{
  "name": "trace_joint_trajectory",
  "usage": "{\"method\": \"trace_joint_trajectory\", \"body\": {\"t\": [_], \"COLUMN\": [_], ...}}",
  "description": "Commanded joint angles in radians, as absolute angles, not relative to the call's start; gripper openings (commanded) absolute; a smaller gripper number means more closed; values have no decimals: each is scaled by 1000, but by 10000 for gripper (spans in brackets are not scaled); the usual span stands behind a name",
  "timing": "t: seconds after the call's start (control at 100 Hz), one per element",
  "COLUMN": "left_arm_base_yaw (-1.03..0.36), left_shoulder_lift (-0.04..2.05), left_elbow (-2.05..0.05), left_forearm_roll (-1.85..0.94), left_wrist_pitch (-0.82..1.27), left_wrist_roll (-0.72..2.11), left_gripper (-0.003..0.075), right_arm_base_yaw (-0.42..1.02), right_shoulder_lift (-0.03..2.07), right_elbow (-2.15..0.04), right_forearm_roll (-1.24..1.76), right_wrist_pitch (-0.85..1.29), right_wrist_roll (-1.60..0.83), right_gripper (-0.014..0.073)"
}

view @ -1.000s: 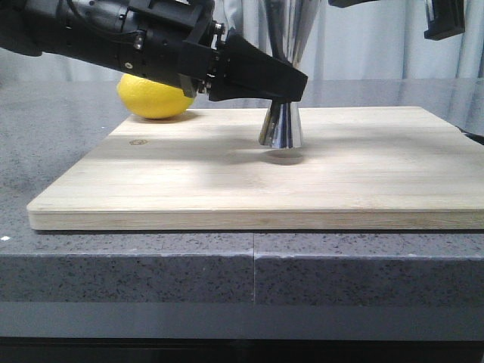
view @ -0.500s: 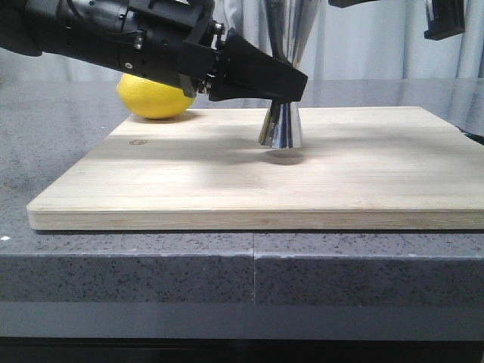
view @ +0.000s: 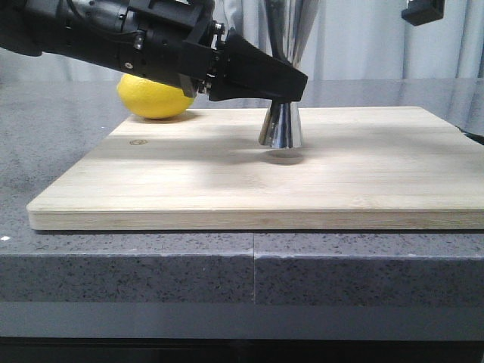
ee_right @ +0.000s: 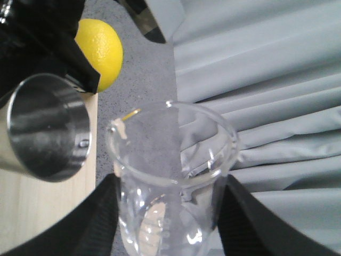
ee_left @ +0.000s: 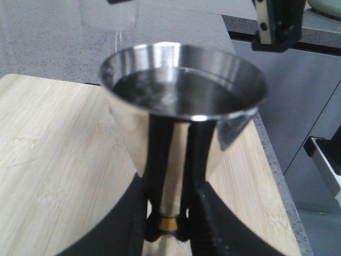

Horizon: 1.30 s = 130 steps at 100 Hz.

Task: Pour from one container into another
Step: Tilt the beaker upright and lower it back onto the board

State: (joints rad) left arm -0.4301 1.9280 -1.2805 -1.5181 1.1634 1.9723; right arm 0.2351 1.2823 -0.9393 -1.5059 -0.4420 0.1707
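Observation:
The steel jigger (view: 281,125) stands upright over the wooden board (view: 189,189), its base at or just above the wood. My left gripper (view: 281,85) is shut on its waist. In the left wrist view the black fingers (ee_left: 194,176) clamp either side of the gold band and the jigger (ee_left: 184,90) shows a liquid surface in its upper cup. My right gripper (ee_right: 170,234) is shut on the clear glass beaker (ee_right: 170,176), which looks empty and hangs tilted beside the jigger's rim (ee_right: 45,128). The front view shows only a black corner of the right gripper (view: 422,11).
A yellow lemon (view: 155,97) lies at the board's far left corner, behind my left arm. Grey curtains (ee_right: 266,80) hang behind the table. The board sits on a dark speckled counter (view: 151,257) whose front edge is near the camera.
In the front view the right gripper's black parts have risen, mostly leaving the top edge. The left arm and the jigger have stayed put.

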Motion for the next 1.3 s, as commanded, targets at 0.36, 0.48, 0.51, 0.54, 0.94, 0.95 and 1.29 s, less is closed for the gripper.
{"method": "trace_joint_trajectory", "body": {"t": [0.36,0.48,0.51,0.54,0.94,0.95,1.29], "left_arm_base_yaw": [-436,-436,-436,-436,-436,-436,-436], "left_shoulder_lift": [1877,1877,1877,1877,1877,1877,1877], "left_elbow": [-1310,-1310,-1310,-1310,-1310,-1310,-1310], "left_forearm_roll": [-1592,-1592,-1592,-1592,-1592,-1592,-1592], "left_wrist_pitch": [1278,1278,1278,1278,1278,1278,1278], "left_wrist_roll": [1964,1964,1964,1964,1964,1964,1964], "left_gripper": [-21,-21,-21,-21,-21,-21,-21], "right_arm_base_yaw": [217,185,175,165,3,1,-7], "right_shoulder_lift": [1272,1308,1317,1327,1456,1460,1537], "right_elbow": [-974,-974,-973,-970,-803,-799,-750], "right_forearm_roll": [-942,-796,-767,-748,-601,-601,-609], "right_wrist_pitch": [-390,-376,-376,-376,-650,-664,-795], "right_wrist_roll": [333,333,333,333,372,372,364], "right_gripper": [220,220,220,220,220,220,220]}}
